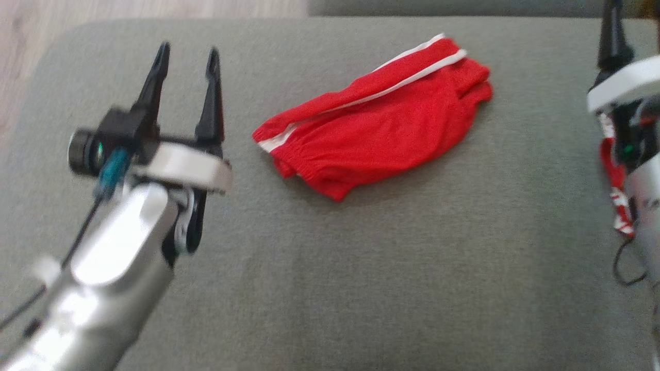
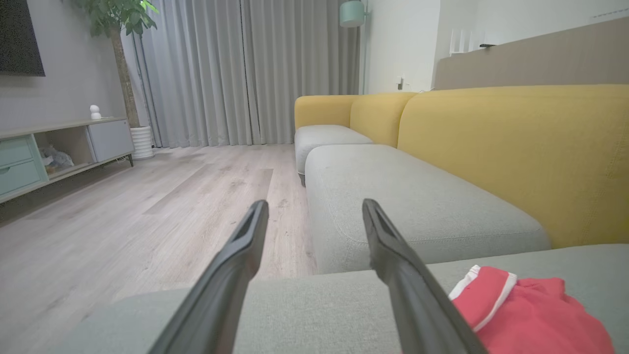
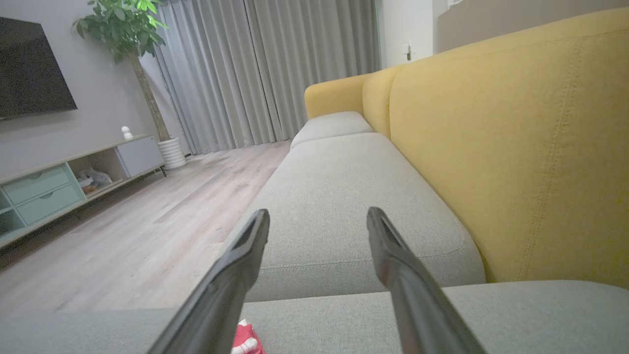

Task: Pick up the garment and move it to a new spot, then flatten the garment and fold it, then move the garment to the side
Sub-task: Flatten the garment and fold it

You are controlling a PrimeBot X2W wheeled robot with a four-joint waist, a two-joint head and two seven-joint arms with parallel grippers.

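The red garment [image 1: 379, 116] lay free, left gripper [image 1: 188, 54] splayed empty at its nine o'clock, right gripper [image 3: 318, 219] likewise at three.

I see the garment [image 1: 376, 121] lying on the cushion [image 1: 330, 257], toward its far side. My left gripper [image 1: 188, 49] hangs over the cushion to the garment's left, apart from it. My right gripper [image 3: 318, 212] is well off to its right. Under the right arm lies what may be another cloth [image 1: 616, 196]. The floor [image 1: 103, 7] lies beyond the cushion's far left corner.
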